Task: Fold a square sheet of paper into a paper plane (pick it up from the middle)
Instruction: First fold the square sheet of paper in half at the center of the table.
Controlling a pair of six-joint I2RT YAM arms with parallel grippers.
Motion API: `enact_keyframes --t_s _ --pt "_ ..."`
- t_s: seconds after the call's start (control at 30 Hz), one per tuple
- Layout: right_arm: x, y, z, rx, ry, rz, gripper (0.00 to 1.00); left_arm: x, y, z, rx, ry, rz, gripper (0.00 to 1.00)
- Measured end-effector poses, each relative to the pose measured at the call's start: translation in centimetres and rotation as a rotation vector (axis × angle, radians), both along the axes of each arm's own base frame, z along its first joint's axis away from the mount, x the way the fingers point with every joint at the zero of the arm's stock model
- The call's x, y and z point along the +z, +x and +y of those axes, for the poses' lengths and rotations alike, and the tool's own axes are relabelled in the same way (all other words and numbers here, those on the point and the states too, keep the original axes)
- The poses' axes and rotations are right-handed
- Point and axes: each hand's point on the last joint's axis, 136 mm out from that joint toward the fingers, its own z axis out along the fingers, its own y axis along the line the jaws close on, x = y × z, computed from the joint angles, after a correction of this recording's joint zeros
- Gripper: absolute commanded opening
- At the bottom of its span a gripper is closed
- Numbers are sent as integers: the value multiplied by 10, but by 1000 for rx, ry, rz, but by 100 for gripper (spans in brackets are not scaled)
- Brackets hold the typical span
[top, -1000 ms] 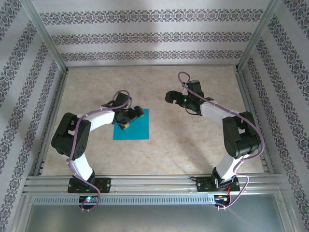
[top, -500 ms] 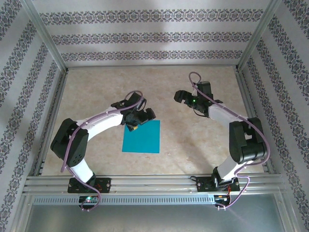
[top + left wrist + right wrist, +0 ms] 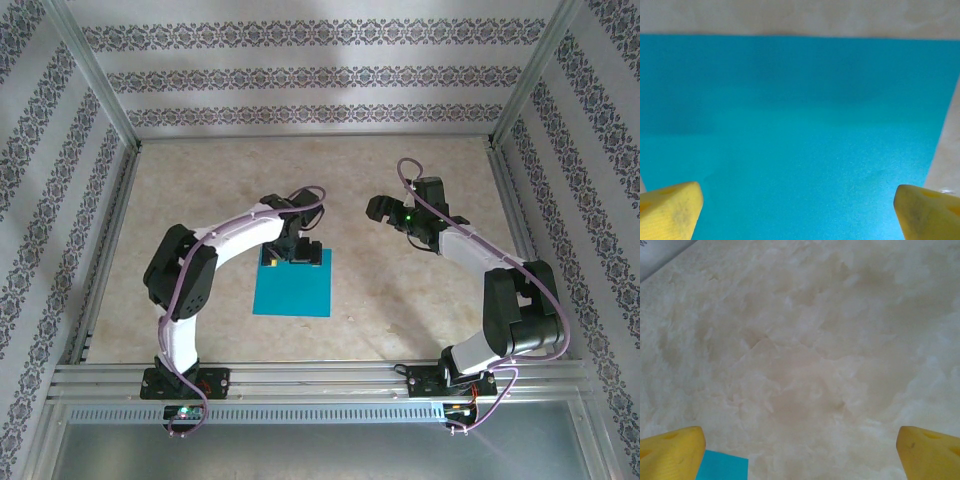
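Flat on the worktop [image 3: 400, 310], the square sheet of paper [image 3: 295, 288] lies directly under and ahead of the left end effector [image 3: 799, 212] — released, empty, nearer — the right end effector [image 3: 800, 452], also released, hangs well apart.

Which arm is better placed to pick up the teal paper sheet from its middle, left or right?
Probably left. The left gripper is open above the far edge of the square sheet of paper. The right gripper, also open, is over the table, off to the sheet's right.
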Motion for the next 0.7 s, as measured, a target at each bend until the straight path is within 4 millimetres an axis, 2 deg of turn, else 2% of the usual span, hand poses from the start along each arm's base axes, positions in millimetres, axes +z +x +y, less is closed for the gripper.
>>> enact_keyframes --t_s 0.37,0.53,0.7 --pt "0 0 0 0 0 1 98 -23 -14 -3 -29 45 73 89" --pt "0 0 0 0 0 1 98 -25 -18 -7 -26 32 87 86" --pt "0 0 0 0 0 1 98 -35 -25 -3 -9 49 116 81"
